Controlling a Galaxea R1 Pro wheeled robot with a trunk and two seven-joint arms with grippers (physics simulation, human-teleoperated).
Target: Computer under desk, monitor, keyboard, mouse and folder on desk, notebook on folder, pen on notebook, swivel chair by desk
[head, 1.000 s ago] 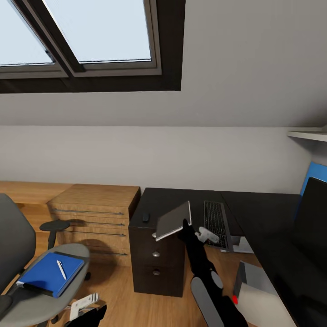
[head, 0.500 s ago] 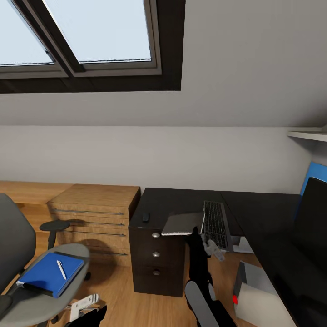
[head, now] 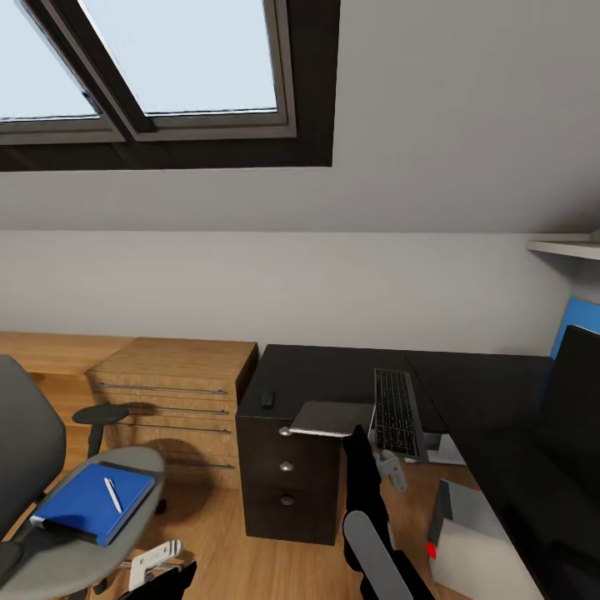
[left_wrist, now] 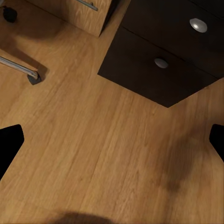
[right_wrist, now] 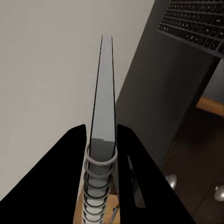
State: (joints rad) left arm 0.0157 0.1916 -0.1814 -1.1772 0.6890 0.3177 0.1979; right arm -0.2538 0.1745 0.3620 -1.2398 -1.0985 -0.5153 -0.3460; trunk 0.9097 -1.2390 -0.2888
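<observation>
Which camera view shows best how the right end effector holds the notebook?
The right wrist view: the notebook appears edge-on, its spiral binding clamped between the two fingers of the right end effector. The head view shows the notebook flat over the desk edge, but the grip itself is mostly hidden there.

The right arm (head: 367, 500) is glossy black with a grey oval panel; the grippers' fingers (right_wrist: 70, 177) are matte black.
</observation>
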